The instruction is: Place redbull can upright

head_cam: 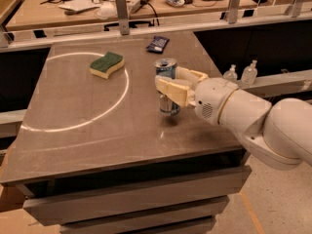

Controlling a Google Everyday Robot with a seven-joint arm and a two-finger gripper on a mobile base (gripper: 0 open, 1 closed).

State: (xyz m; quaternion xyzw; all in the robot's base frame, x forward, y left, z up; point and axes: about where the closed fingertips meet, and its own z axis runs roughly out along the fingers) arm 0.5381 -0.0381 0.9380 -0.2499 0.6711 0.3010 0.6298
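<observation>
The redbull can [165, 67] is upright near the middle right of the brown table [87, 140]. Its silver top with the pull tab faces up. My gripper [166, 80] comes in from the right and is shut on the can, with one cream finger [173, 89] across its front and the other behind it. The can's base is at or just above the tabletop; I cannot tell whether it touches. A small shadow lies right under it.
A green and yellow sponge [106, 65] lies at the back left inside a white arc painted on the table. A small dark blue snack packet [157, 44] lies at the back edge. Two small bottles [230, 72] stand on a ledge to the right. A cluttered bench [97, 4] runs behind.
</observation>
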